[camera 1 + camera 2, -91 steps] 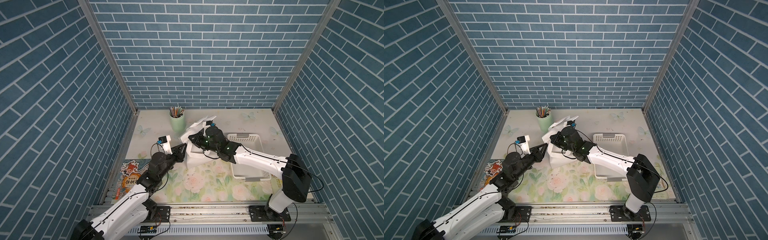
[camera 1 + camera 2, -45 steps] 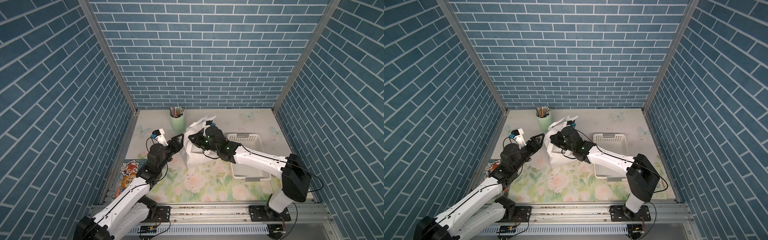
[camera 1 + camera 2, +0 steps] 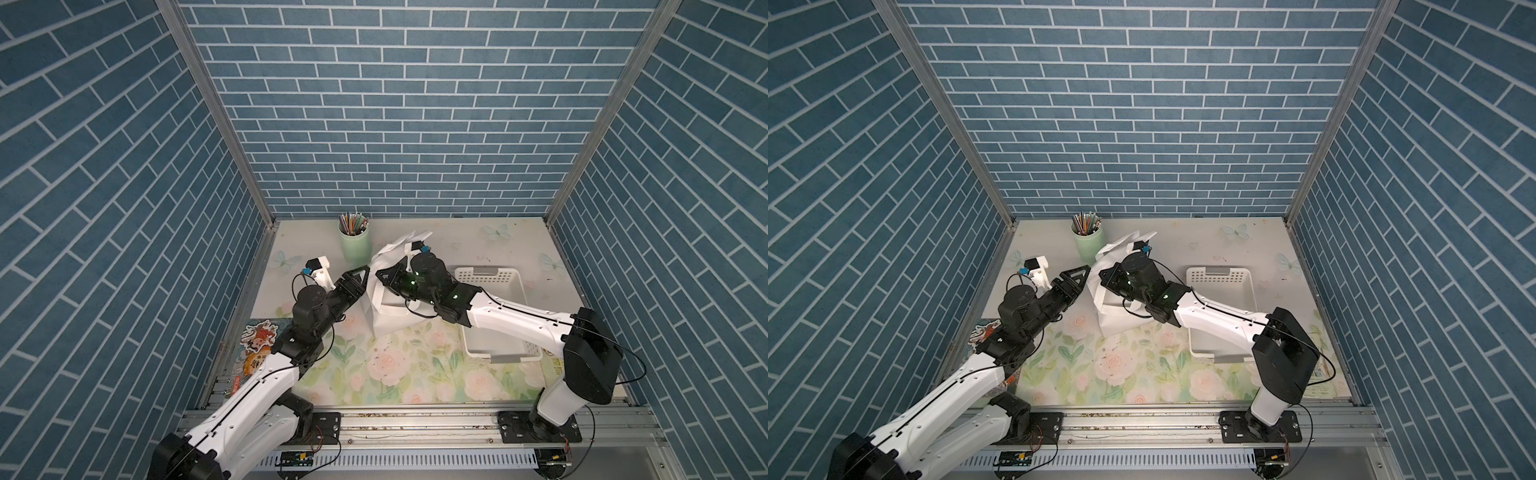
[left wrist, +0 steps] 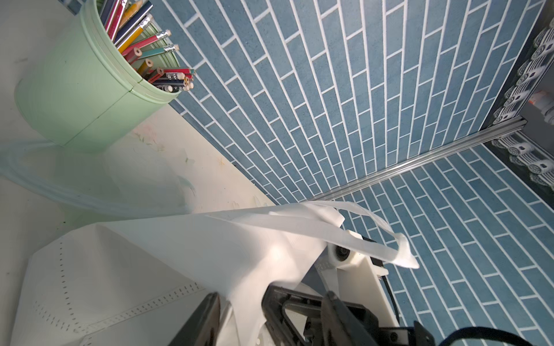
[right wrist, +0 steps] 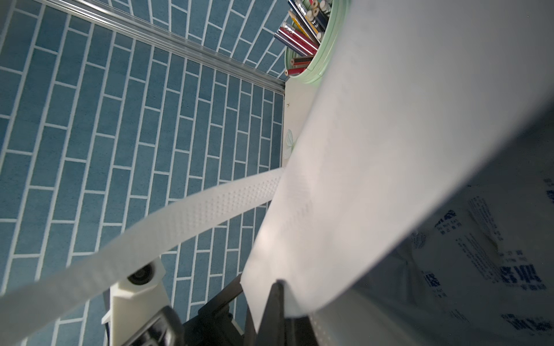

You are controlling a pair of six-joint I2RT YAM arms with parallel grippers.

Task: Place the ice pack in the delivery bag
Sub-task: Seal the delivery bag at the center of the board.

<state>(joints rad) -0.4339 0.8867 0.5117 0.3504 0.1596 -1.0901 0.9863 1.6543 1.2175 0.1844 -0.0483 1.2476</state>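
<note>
Matt fabric-like delivery bag (image 4: 135, 269), crinkled plastic ice pack (image 5: 485, 245), smooth green cup (image 4: 75, 99)

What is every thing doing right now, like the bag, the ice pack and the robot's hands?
delivery bag: standing, mouth open.
ice pack: lying inside the delivery bag.
right hand: shut on the delivery bag's rim.
left hand: open, at the delivery bag's edge.
pencil cup: upright, full of pencils.
basket: upright, partly hidden by the right arm.

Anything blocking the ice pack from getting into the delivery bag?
Nothing visible. In the right wrist view the ice pack appears already inside the delivery bag, past the rim that the right pincer pinches shut.
</note>
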